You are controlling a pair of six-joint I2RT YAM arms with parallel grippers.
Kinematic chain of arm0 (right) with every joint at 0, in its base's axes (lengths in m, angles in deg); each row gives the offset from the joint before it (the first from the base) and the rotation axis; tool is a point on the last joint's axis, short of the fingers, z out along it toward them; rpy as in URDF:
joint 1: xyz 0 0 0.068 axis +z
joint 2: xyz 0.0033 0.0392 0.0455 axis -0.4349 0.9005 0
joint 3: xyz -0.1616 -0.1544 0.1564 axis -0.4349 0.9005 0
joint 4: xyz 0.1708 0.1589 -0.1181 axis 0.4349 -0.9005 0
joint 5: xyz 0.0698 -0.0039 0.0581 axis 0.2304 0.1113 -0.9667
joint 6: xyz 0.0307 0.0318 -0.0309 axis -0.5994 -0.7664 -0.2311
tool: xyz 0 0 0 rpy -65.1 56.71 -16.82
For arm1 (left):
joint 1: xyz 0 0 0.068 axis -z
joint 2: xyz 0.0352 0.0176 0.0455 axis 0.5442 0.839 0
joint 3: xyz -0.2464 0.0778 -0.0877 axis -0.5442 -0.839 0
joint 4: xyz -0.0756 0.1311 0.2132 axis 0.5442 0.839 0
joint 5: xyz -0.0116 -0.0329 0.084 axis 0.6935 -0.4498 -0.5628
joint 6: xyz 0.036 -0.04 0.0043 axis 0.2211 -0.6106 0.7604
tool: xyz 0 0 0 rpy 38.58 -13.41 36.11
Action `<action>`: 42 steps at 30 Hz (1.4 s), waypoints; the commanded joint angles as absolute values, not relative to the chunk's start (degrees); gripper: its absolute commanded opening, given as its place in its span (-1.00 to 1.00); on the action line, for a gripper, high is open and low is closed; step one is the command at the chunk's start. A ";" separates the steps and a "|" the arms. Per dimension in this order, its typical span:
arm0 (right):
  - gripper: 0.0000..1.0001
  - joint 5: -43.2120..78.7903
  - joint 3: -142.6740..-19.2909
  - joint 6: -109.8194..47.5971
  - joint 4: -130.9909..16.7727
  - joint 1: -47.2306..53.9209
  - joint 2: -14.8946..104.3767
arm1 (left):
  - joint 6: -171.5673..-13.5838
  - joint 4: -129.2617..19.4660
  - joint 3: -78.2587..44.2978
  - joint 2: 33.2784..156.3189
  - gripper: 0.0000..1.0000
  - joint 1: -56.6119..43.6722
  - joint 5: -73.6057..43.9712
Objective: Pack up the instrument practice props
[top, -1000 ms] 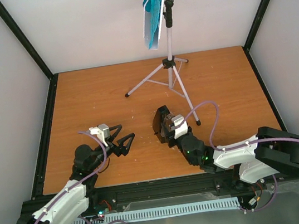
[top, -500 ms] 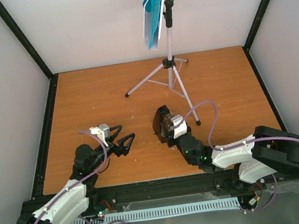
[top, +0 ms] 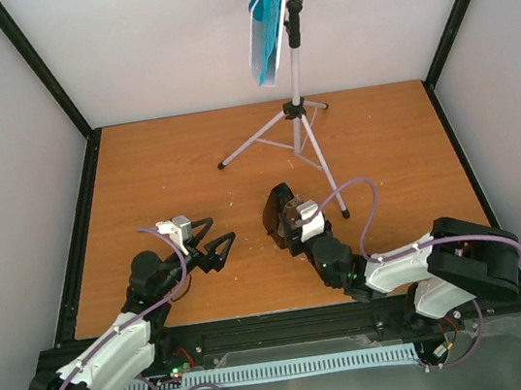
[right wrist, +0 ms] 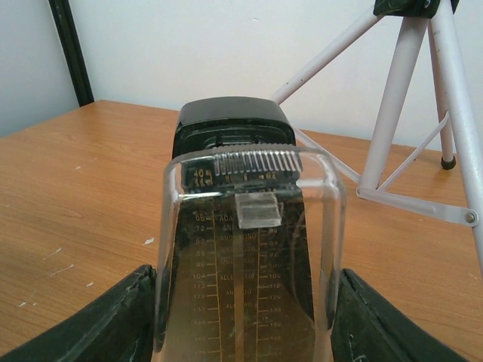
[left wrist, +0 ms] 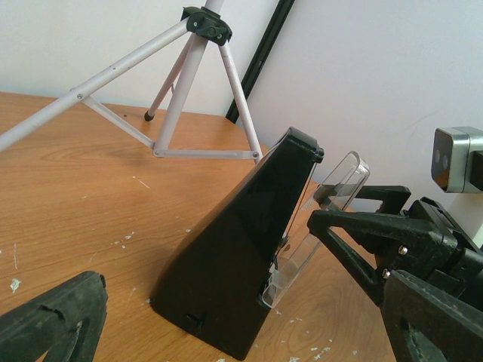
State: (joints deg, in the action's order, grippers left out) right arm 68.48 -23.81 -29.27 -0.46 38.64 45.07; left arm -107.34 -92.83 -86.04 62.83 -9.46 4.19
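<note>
Metronome [left wrist: 234, 256] stands upright, long axis vertical, near music stand's [top: 300, 120] nearest foot; right gripper [top: 289, 222] clamps its clear front from both sides at mid-width, so right arm is nearer; left gripper [top: 218, 236] gapes wide, empty, farther from that foot.

right end effector [right wrist: 245, 290]: two dark fingers [right wrist: 98, 324] at the bottom edge, one against each side of the metronome [right wrist: 230, 121], jaws partly apart with it clamped between them. metronome: black body narrowing to a flat top, base out of frame. its clear front cover faces the camera, with a printed number scale visible through it and a ribbed strip and small clear tab near the top. behind and right of the metronome: white tripod legs of the music stand [right wrist: 392, 113], one black foot tip on the desk [right wrist: 68, 181]. behind and left of the metronome: black frame post [right wrist: 70, 49] against a white wall [right wrist: 189, 45]. desk left of the metronome: wood grain, scattered pale scuffs.
</note>
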 commanded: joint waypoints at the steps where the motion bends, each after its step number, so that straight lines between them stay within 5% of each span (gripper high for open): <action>1: -0.09 68.20 -22.61 -28.67 2.31 39.08 45.55 | -105.83 -93.14 -85.37 62.96 0.99 -9.72 4.36; 42: -0.10 58.64 -22.37 -26.75 -2.13 34.78 48.21 | -105.62 -93.90 -85.14 64.56 0.99 -9.69 4.69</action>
State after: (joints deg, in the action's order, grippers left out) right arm 60.11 -21.73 -26.71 4.50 34.95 46.01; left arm -106.99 -92.85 -86.04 64.41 -9.46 4.21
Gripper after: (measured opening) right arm 0.554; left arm 0.995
